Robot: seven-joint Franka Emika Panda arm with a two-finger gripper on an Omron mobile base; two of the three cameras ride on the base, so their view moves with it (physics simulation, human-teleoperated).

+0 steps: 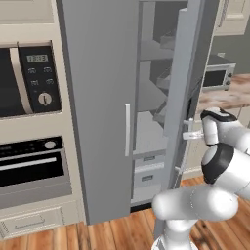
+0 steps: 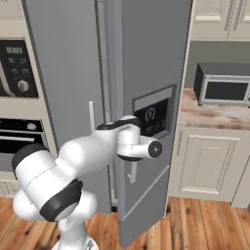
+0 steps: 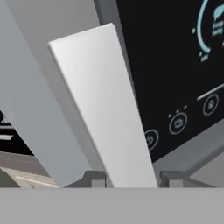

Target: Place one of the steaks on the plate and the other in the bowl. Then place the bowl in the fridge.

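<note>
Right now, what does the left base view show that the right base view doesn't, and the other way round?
Left base view alone: the fridge's interior through the gap of the partly open right door, with grey shelves and drawers.

Right base view alone: the outer face of that door with its dark dispenser panel, and the gripper at the door's pale handle.

Both: the grey fridge, its closed left door with a slim handle, the built-in oven, the countertop microwave and the wooden floor.

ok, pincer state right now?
Pincer: partly open, fingers on either side of the fridge door handle; whether they grip it cannot be told.
</note>
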